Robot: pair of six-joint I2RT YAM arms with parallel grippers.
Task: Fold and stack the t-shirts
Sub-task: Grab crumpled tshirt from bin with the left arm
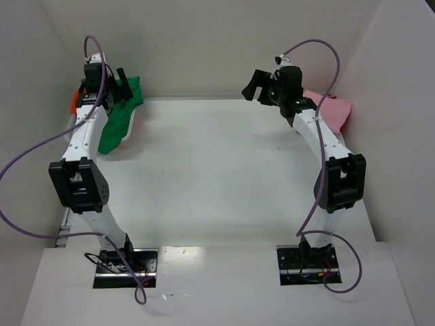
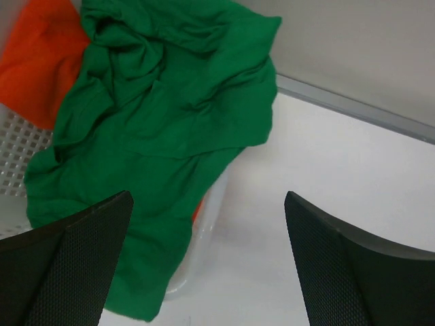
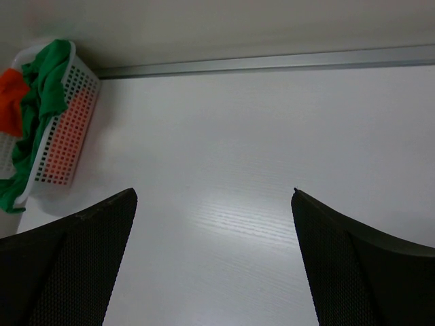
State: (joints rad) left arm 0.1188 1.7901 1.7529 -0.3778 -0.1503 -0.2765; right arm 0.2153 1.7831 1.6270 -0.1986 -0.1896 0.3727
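The green shirt [image 1: 124,112] is seen at the upper left of the top view, heaped crumpled in the basket [image 1: 130,134] and draped over its rim onto the table [image 1: 217,170]. The orange shirt [image 1: 72,100] is partly shown just left of it, behind the left arm. In the left wrist view the green shirt [image 2: 156,136] fills the middle and left of the frame. The orange shirt [image 2: 41,61] is bunched at the upper left corner, touching it. The basket's white mesh [image 2: 20,146] is exposed at the left edge.

The left gripper [image 2: 207,197] is held above the basket, its fingers [image 2: 81,258] spread wide with nothing between them. In the top view the fingers are seen beside the wrist.

The pink shirt [image 1: 333,107] is seen at the upper right of the top view, lying by the right wall, partly covered by the right arm. Whether it is folded cannot be told.

The right gripper [image 1: 253,87] is raised over the far part of the table, well apart from the basket. In the right wrist view its fingers [image 3: 360,265] are likewise spread wide and nothing is held. The basket [image 3: 64,136] is shown at the upper left there. Green [image 3: 44,88] and orange [image 3: 10,102] cloth spill over its top, and a reddish-orange colour shows through its mesh wall.
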